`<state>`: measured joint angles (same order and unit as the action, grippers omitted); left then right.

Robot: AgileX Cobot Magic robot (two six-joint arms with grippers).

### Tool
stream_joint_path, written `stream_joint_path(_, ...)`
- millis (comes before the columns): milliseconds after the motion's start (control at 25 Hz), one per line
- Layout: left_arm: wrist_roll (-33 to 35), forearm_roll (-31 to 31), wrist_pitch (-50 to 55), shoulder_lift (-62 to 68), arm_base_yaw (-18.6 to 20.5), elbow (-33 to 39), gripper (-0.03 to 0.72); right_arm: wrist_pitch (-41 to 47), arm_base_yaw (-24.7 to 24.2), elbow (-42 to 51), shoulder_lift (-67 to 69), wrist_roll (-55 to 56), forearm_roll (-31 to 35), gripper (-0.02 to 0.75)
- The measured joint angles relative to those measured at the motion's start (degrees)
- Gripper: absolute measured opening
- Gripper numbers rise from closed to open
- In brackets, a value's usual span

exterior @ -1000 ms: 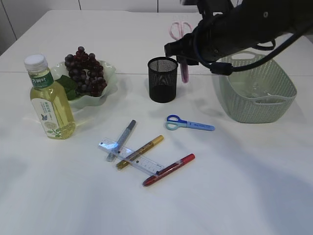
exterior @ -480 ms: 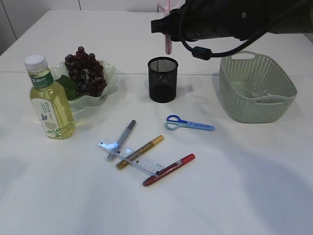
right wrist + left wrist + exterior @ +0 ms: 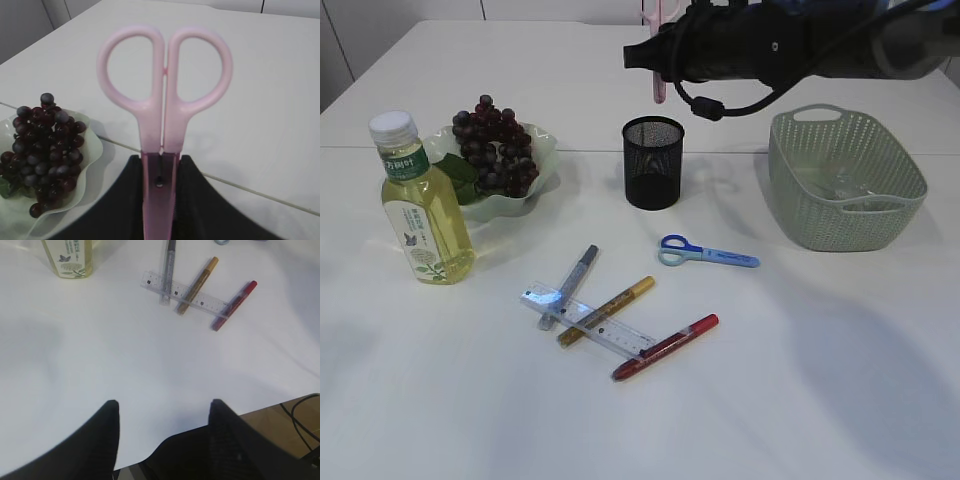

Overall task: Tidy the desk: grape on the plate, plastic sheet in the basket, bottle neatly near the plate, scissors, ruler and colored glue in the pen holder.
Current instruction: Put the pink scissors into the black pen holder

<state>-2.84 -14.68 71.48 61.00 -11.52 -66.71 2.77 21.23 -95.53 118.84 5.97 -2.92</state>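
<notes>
Grapes in plate (image 3: 542,143); gripping pink scissors (image 3: 164,125) in right tool (image 3: 159,182) above pen holder (image 3: 653,162); gaping left tool (image 3: 164,407).

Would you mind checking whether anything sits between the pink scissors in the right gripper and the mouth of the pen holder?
Nothing visible does: the pink scissors hang tip-down just above the pen holder, whose mouth looks open and unobstructed.

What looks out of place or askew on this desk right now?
The ruler lies crossed with three glue pens in a loose pile, and blue scissors lie flat beside the holder. Nothing is spilled or damaged. The right gripper holds pink scissors above the holder.
</notes>
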Motion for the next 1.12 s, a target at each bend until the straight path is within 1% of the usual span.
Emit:
stream_joint_path(440, 0.00, 0.00, 0.00, 0.00, 0.00, 0.00, 0.415, -2.77, -0.48, -5.64, 8.64, -0.09, -2.24, 0.153)
stream_joint_path(1120, 0.00, 0.00, 0.00, 0.00, 0.00, 0.00, 0.415, -5.18, -1.69, -6.03, 11.57, -0.09, -4.29, 0.153)
